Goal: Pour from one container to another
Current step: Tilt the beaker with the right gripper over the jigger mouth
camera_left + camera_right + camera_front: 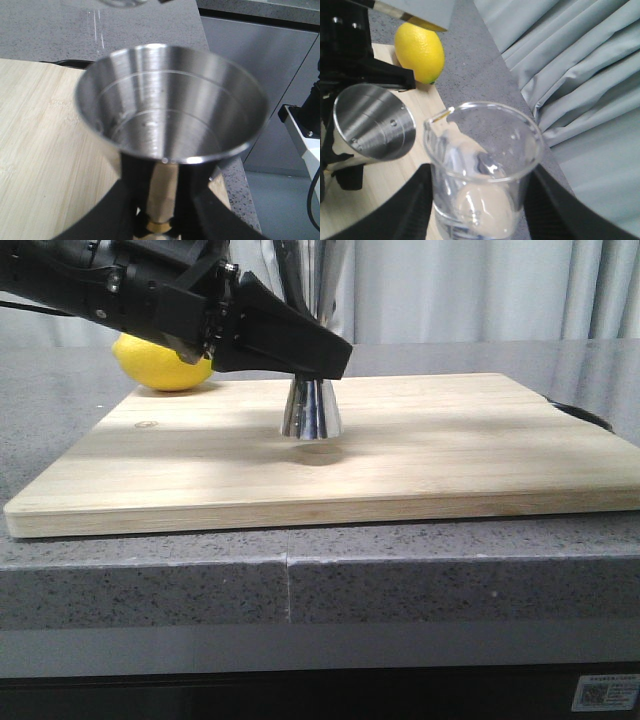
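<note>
Now the left end effector (300,355) grips the steel jigger (310,410) upright just above the cutting board (420,455); the right end effector (477,210) clasps the glass beaker (482,165), tilted.

Left arm (110,285) matte black, blocky, with small silver screws; its gripper (300,350) has black wedge-shaped fingers; right gripper (477,210) fingers equally black.

steel jigger (310,410) upright, glass beaker (480,170) seemingly tilted
</note>
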Controlling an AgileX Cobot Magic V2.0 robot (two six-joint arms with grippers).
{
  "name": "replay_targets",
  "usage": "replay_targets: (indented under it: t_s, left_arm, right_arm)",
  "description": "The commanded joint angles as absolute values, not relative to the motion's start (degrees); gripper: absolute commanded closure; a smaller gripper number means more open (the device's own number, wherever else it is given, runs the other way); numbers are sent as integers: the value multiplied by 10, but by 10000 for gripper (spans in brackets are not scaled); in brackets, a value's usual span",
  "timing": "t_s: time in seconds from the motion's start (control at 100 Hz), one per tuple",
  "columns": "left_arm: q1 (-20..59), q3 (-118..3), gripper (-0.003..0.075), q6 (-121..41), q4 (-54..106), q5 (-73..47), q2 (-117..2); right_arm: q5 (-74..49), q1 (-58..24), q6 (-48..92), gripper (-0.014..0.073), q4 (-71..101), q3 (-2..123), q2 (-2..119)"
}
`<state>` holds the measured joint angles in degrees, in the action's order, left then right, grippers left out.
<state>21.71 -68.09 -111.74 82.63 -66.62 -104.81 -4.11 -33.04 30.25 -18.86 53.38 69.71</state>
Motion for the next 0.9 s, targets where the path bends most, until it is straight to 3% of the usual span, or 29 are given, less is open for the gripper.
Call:
replay_targets:
  t_s: [0.0,0.89]
  left_arm:
    - [226,-697,739,-1112,870,-727,-1015]
    - [229,-697,739,-1112,870,-727,-1015]
  right_arm:
    - [0,-331,305,431,-195,556,678]
    - [-9,-332,305,431,-226,556,681]
